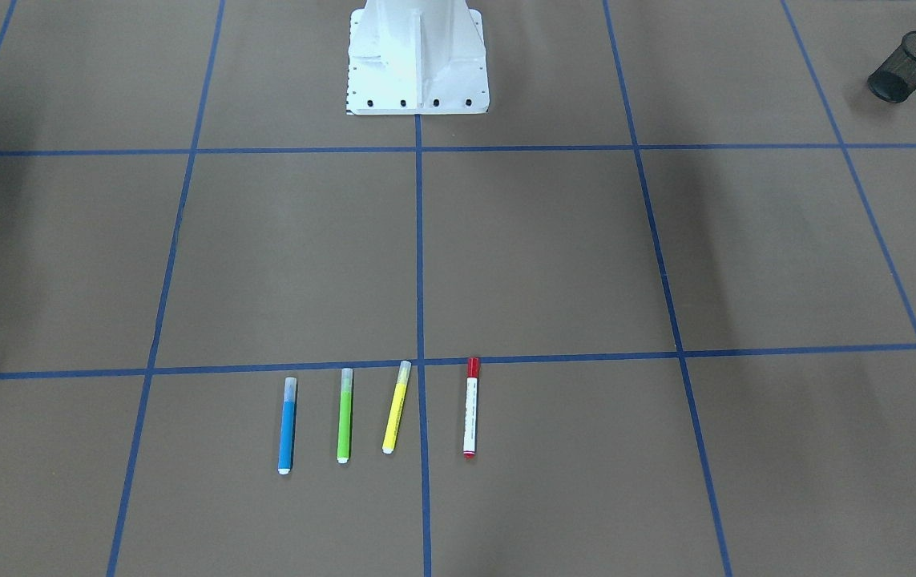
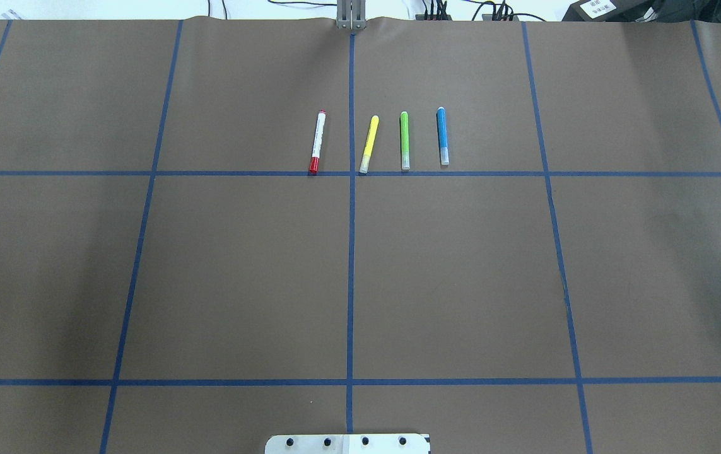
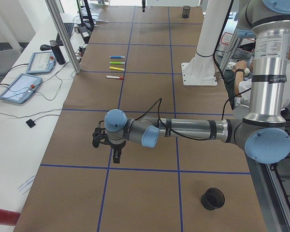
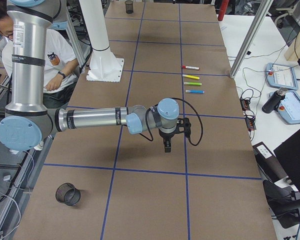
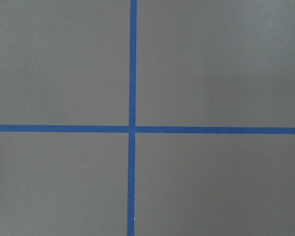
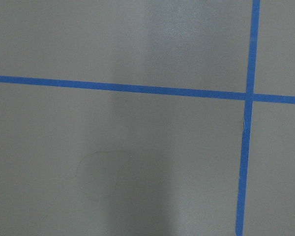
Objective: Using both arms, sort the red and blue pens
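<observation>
A long table (image 2: 240,271) has a brown cover with blue tape lines (image 2: 351,284) that cut it into squares. 4 pens lie flat in a row near the table's far edge from the robot, about halfway along that edge. They lie side by side and do not touch each other. The red pen (image 2: 317,142) has a white body, and its red cap points toward the robot and touches a tape line. It lies just to the robot's left of the middle tape line. Next come the yellow marker (image 2: 368,144), then the green marker (image 2: 404,140), and then the blue pen (image 2: 442,135) at the end on the robot's right. The white pedestal (image 1: 417,60) stands at the middle of the robot's edge of the table. The left arm (image 3: 188,129) reaches out low over the table's left end, and the left gripper (image 3: 117,155) points down above the cover, well apart from the pens. The right arm (image 4: 90,120) does the same over the right end, with the right gripper (image 4: 167,146) pointing down. Both grippers are small in the side views, so I cannot tell how their jaws stand. A black mesh cup (image 3: 212,198) stands near the left end, and another one (image 4: 67,194) near the right end. A person (image 4: 60,65) in a white shirt sits beside the table, behind the pedestal.
</observation>
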